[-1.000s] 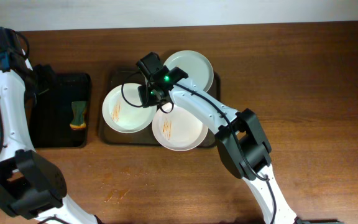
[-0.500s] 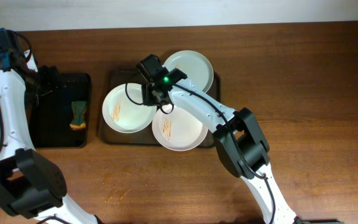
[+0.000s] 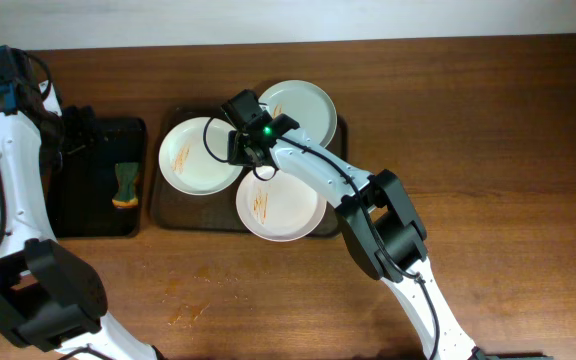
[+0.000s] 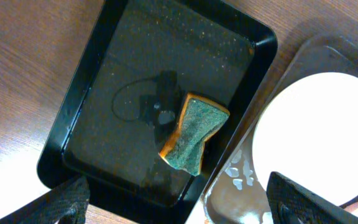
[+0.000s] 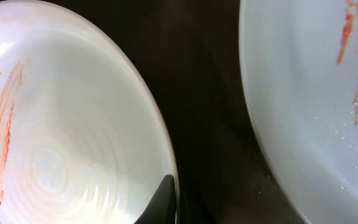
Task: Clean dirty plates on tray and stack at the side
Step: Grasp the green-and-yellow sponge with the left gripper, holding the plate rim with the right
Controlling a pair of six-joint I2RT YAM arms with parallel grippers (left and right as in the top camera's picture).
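Observation:
Three white plates lie on the dark brown tray. The left plate and the front plate carry orange streaks; the back right plate has some too. My right gripper is shut on the left plate's right rim. In the right wrist view one dark fingertip lies on that plate, and the back right plate is to its right. My left gripper is open and empty above the small black tray, fingers wide apart.
A green and orange sponge lies in the black tray, left of the brown tray; it also shows in the left wrist view. Bare wooden table lies right of and in front of the trays. A small stain marks the wood at the front.
The right gripper has pulled the left plate back and to the left. The other two plates and the brown tray have slid slightly left. The left arm has barely moved.

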